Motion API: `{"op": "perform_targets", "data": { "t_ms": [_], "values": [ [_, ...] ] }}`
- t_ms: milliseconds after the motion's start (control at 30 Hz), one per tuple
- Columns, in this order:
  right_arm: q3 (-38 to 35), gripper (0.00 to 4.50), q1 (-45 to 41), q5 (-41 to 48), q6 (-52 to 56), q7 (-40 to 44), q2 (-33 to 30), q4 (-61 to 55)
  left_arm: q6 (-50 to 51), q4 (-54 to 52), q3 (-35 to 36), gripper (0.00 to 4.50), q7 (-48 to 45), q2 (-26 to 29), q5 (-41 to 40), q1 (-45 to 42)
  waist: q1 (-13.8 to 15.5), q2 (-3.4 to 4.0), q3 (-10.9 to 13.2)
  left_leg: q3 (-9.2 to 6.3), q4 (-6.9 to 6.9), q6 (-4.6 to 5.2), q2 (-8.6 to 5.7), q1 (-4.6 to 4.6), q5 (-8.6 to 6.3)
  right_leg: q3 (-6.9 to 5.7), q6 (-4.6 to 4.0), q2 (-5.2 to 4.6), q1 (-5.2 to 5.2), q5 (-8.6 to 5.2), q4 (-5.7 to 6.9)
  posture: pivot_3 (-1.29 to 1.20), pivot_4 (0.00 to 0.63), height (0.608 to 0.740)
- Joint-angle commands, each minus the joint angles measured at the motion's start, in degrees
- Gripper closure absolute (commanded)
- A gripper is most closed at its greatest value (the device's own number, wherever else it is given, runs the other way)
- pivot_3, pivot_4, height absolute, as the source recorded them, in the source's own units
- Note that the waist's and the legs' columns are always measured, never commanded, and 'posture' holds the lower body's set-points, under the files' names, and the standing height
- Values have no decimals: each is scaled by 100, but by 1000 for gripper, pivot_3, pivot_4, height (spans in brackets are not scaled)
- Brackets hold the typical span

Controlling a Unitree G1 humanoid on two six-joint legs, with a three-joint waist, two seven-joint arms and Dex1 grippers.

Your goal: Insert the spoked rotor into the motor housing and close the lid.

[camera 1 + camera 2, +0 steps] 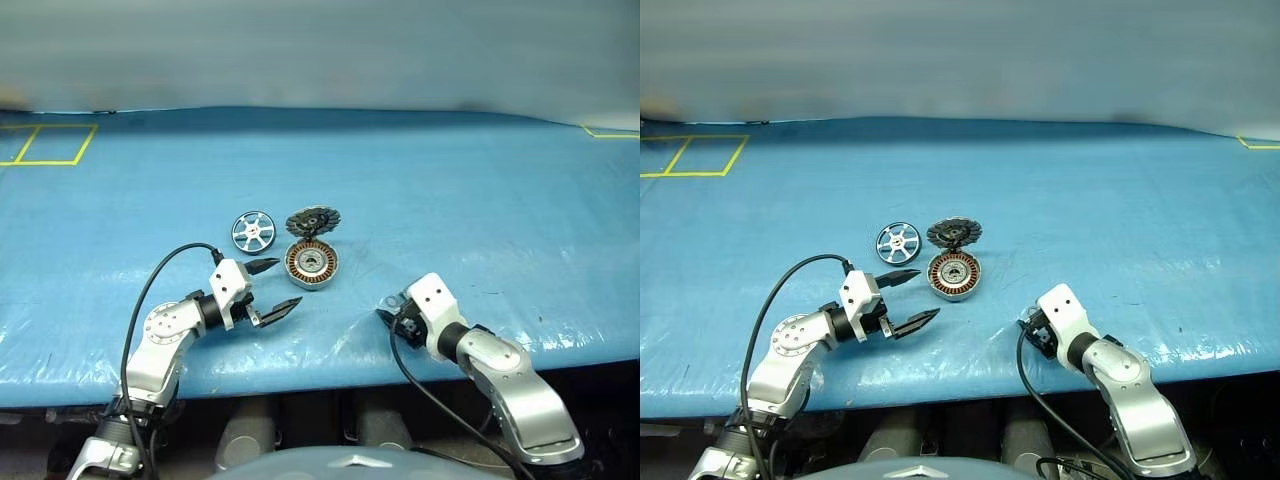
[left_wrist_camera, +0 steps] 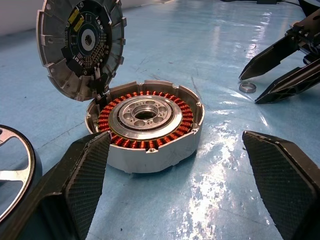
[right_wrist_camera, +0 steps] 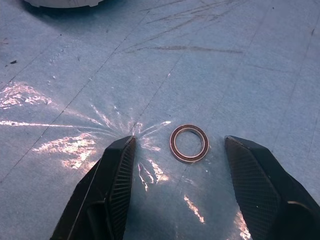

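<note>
Two end effectors rest near the motor housing (image 1: 311,263) on the blue bench (image 1: 480,200): the left end effector (image 1: 273,289) just left of it, fingers spread wide and empty, the right end effector (image 3: 177,165) to its right, fingers apart around a small metal ring (image 3: 189,143) lying flat, not touching it. The lid (image 1: 313,220) stands tilted open at the housing's far edge, and the spoked rotor (image 1: 253,232) lies flat just left of the housing.
</note>
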Motion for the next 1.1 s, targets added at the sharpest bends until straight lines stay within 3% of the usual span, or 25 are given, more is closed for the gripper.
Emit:
{"op": "perform_targets", "data": {
  "t_ms": [33, 200, 533, 767, 1100],
  "values": [
    [-91, 2140, 139, -17, 287, -145, -108, 314, -162, -32, -9, 0, -15, -23, 13, -72, 3, 0, 0, -2, 0, 0, 0, 1, 0, -2, 0, -2, 2, 0, -1, 0, 150, 740],
    [-62, 3722, 110, 73, 314, -158, -173, 309, -217, -15, -2, 0, 15, -40, 22, -59, 3, -2, -2, -3, 4, 0, 0, 4, 0, -3, 2, -10, 7, 0, -1, 0, 150, 740],
    [132, 3732, -20, 615, 11, 242, -175, -282, -281, 0, 48, 0, 18, -2, -7, -4, -3, -2, -1, -7, 4, 0, 0, 2, 0, -6, 2, -12, 6, 0, -2, 0, 150, 740],
    [160, 3732, -744, 911, -205, 192, 67, -737, -111, 69, 144, 0, 110, -76, -163, 7, -55, 7, 9, -3, 1, 0, 6, -13, 0, 1, 1, 4, -5, 0, 3, 0, 150, 740],
    [874, 3732, -2105, 716, -509, 132, 374, 459, -311, 102, 137, 0, 153, -111, -107, 20, -54, 3, 12, -2, 0, 2, -2, -18, 0, -3, 0, 19, -18, 0, 2, 0, 150, 740]
  ]
}}
